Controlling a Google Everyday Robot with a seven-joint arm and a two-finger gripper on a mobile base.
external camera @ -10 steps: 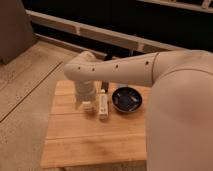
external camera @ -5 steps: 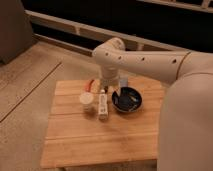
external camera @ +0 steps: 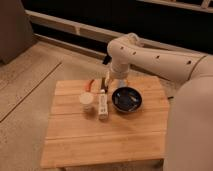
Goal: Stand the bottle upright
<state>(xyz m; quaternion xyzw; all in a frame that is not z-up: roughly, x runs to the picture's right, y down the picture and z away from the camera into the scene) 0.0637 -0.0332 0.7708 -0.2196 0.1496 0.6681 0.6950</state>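
Hanging near lying bottle (external camera: pixel 102 105): gripper (external camera: pixel 104 83), fingers wide apart, empty.

Dim, warm, softly blurred throughout. Brightest on the pale wooden slatted table (external camera: pixel 100 144), murkiest in the black background beyond its far edge.

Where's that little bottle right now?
In the camera view the bottle lies on its side on the wooden table, between the white cup and the dark bowl; the gripper is at its far end.

cream-white tubular arm (external camera: pixel 150 55) with small dark dots, rounded joints, pale hand (external camera: pixel 105 83) over the far edge of the table (external camera: pixel 75 145).
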